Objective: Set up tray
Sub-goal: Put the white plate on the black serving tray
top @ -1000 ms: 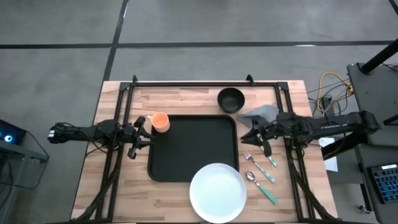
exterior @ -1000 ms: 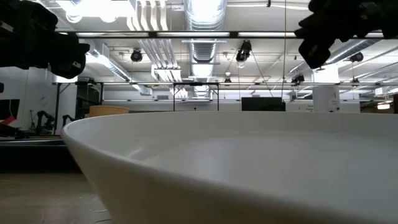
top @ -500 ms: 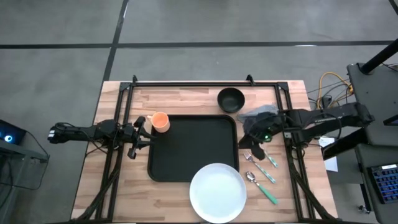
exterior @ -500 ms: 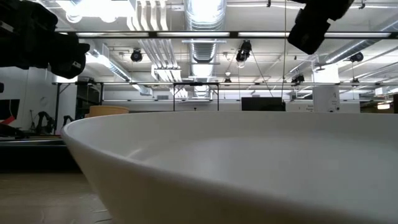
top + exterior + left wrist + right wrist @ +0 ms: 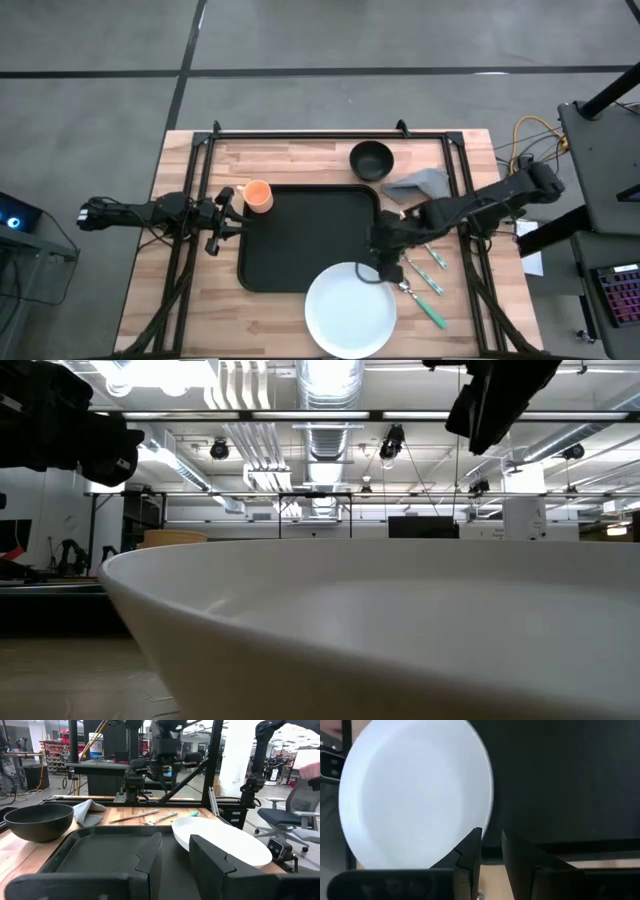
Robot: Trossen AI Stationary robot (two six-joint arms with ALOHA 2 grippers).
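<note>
We list, nearest first: plate (image 5: 350,309), at the table's front edge, overlapping the tray's front rim. Right gripper (image 5: 380,262), above the plate's far edge by the tray's front right corner, fingers narrowly parted, holding nothing. Tray (image 5: 300,235), flat at table centre. Left gripper (image 5: 228,215), at the tray's left edge, slightly open, empty. Cup (image 5: 258,195), on the tray's far left corner. Bowl, beyond the tray.

Tray (image 5: 305,235) mid-table. Plate (image 5: 350,309) overlaps tray's near right corner. Bowl (image 5: 371,159) behind tray. Cup (image 5: 258,195) at far left corner. Cutlery (image 5: 420,282) right of plate.
</note>
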